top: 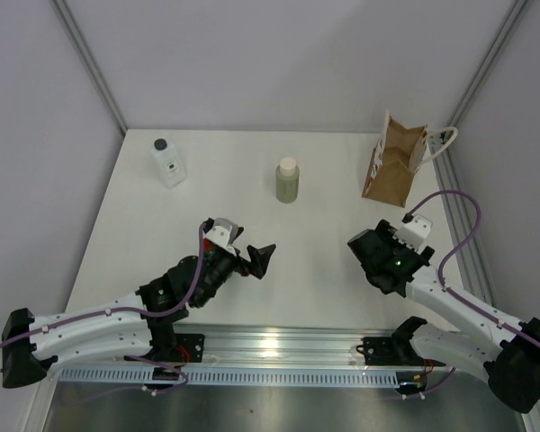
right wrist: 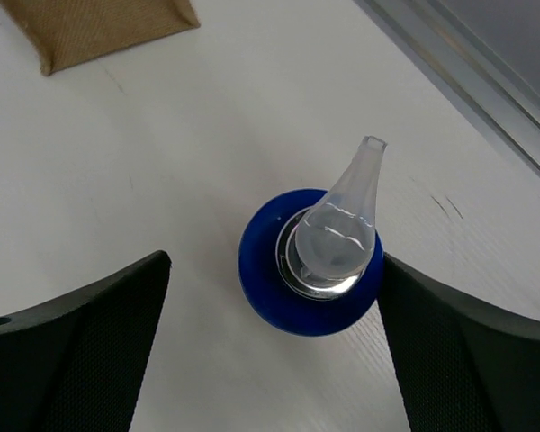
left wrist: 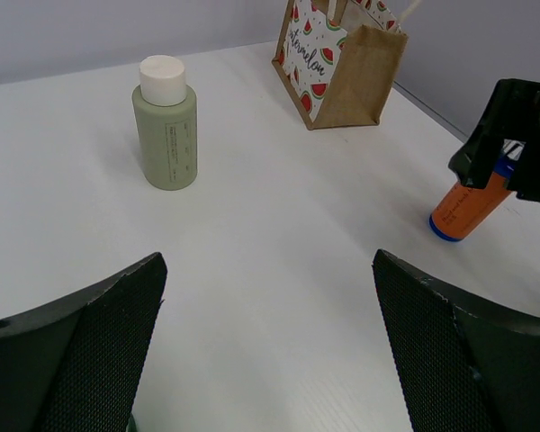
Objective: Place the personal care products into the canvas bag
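Hovering over the orange-red bottle [left wrist: 463,209], the right gripper [right wrist: 272,301] has its jaws spread wide on either side of it. The left gripper [left wrist: 270,346] also has its jaws spread, holding nothing.

I counted one clear square bottle [top: 168,162], one olive-green bottle [top: 288,181] and one orange-red bottle [left wrist: 468,209], three in all. There was one canvas bag [top: 398,162].
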Controlling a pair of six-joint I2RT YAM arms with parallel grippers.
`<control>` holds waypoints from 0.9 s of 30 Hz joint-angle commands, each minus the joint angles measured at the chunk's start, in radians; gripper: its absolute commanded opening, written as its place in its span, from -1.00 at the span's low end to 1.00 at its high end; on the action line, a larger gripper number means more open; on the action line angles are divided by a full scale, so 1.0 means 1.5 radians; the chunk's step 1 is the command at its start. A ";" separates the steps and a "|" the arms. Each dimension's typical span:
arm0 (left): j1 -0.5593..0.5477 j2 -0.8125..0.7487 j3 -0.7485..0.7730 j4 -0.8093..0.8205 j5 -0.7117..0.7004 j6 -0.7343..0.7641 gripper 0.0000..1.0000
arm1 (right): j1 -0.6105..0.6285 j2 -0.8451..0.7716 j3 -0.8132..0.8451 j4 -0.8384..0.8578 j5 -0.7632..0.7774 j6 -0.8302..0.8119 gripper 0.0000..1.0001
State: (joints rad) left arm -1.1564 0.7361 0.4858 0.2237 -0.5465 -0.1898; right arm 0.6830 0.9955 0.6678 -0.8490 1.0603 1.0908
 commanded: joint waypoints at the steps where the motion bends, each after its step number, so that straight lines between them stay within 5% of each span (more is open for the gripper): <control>1: -0.003 -0.009 0.001 0.023 -0.006 0.010 0.99 | -0.005 -0.029 -0.029 0.193 -0.056 -0.164 0.91; 13: -0.003 0.003 0.004 0.026 -0.014 0.016 0.99 | -0.086 -0.002 -0.050 0.427 -0.152 -0.413 0.83; 27: -0.003 0.012 0.006 0.028 -0.015 0.018 0.98 | -0.127 0.053 -0.078 0.471 -0.189 -0.400 0.54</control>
State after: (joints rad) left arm -1.1564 0.7536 0.4858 0.2245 -0.5503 -0.1776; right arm 0.4946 1.0653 0.5583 -0.1818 0.7826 0.4889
